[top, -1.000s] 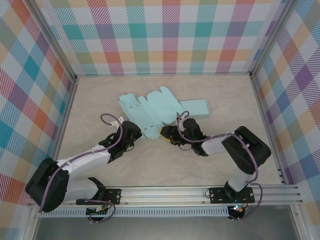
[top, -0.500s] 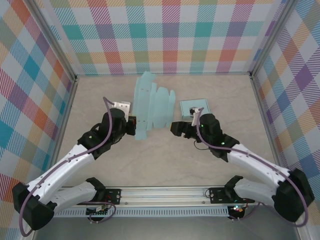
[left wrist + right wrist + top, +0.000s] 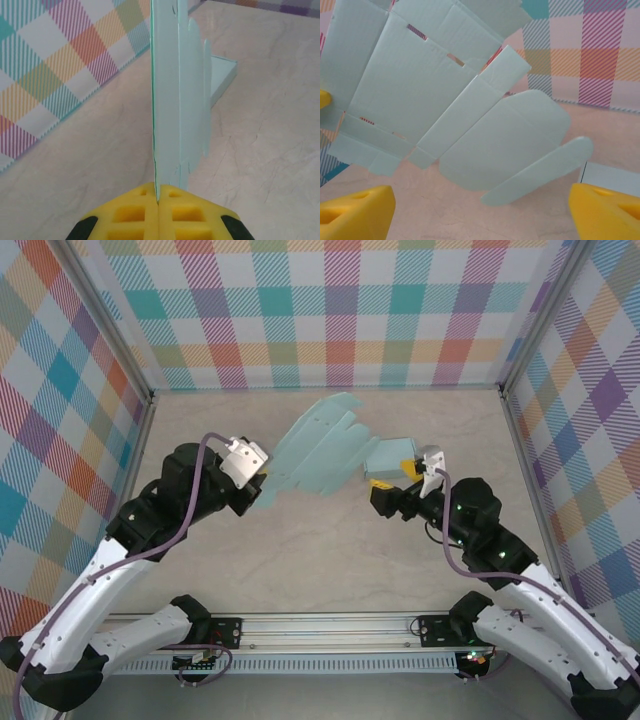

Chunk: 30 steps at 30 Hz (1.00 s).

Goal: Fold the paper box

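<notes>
While the left tool (image 3: 262,480) (image 3: 157,192) is clenched on the lower edge of the paper box (image 3: 320,450) (image 3: 177,100) (image 3: 445,100), the unfolded sheet stands tilted in the air above the middle of the bench (image 3: 330,560). Over the bench's right half, the right tool (image 3: 395,485) (image 3: 480,210) gapes released, just short of the sheet.

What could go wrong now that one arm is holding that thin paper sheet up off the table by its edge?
1. The left gripper pinches the paper box sheet at one edge alone, so the thin sheet may sag, twist or slip out.
2. The right gripper is open beside the sheet, close to the blue tray on the table. Reaching in, it could crease a flap wrongly or knock that tray.
</notes>
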### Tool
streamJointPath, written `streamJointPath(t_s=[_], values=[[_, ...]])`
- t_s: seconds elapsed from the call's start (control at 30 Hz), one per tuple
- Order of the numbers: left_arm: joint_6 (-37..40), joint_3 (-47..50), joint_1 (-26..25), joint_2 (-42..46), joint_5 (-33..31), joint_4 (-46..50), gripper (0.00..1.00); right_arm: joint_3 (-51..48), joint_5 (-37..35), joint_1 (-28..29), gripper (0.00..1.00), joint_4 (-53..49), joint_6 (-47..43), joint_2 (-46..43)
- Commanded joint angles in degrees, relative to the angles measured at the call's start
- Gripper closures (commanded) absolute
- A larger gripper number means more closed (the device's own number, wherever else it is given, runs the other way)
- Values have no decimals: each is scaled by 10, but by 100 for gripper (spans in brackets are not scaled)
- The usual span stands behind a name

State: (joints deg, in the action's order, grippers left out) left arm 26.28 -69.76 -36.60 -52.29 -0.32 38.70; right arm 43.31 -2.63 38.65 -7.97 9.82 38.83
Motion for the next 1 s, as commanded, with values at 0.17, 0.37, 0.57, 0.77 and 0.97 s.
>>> streamJointPath(t_s=[0.17,0.37,0.57,0.77,0.97], values=[[192,-135,3,-38,39,144,100,43,-3,-1,12,-40,-13,-7],[342,-278,34,-175,88,301,100,85,-25,-2,7,-94,19,13],[428,-442,112,-351,195,420,100,108,-81,-3,0,-136,55,30],[449,-478,125,-471,221,411,100,121,-137,-10,0,-188,91,37],[405,-307,113,-434,209,161,100,129,-153,-27,0,-238,139,50]])
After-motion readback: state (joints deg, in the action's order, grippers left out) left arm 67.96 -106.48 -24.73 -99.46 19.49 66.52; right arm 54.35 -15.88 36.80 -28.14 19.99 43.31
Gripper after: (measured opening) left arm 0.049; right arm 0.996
